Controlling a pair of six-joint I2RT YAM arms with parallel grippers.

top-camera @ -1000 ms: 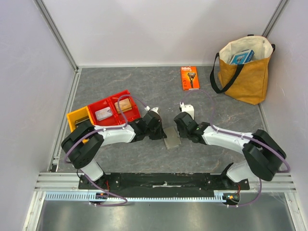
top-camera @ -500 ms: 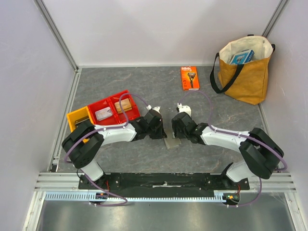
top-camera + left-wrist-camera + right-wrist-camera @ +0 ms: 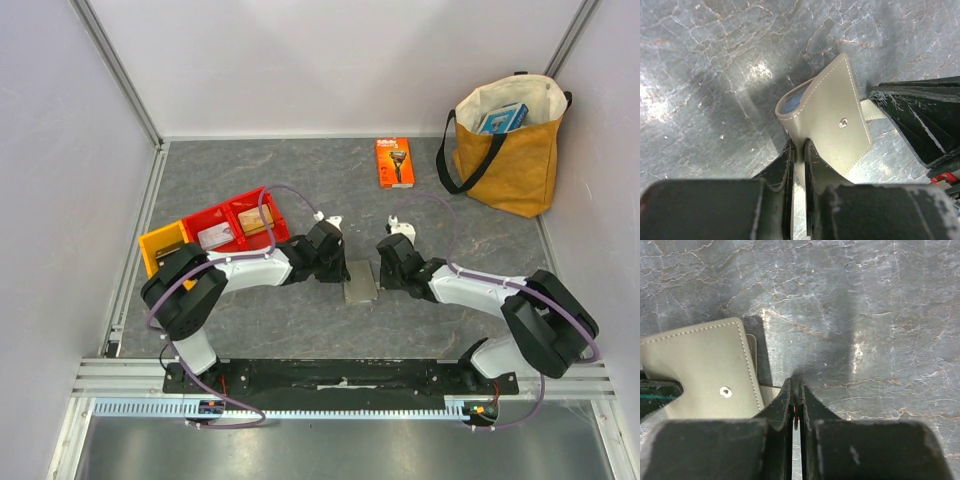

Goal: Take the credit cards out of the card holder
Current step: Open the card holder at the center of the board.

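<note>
Top: wallet (image 3: 360, 284) on desk (image 3: 300, 170), between left claw (image 3: 344, 274) and right claw (image 3: 379, 277).
Left wrist: left claw (image 3: 799, 150) pinched shut on wallet (image 3: 832, 112) edge.
Right wrist: right claw (image 3: 795, 390) almost closed; wallet (image 3: 700, 365) just left, tab touching it; hold unclear.

An orange razor package (image 3: 394, 162) lies far back on the grey counter (image 3: 300, 170), near a tan tote bag (image 3: 505, 165) (a blue box (image 3: 502, 118) inside). Red bins (image 3: 240, 225) adjoin a yellow bin (image 3: 160, 245) at left.
</note>
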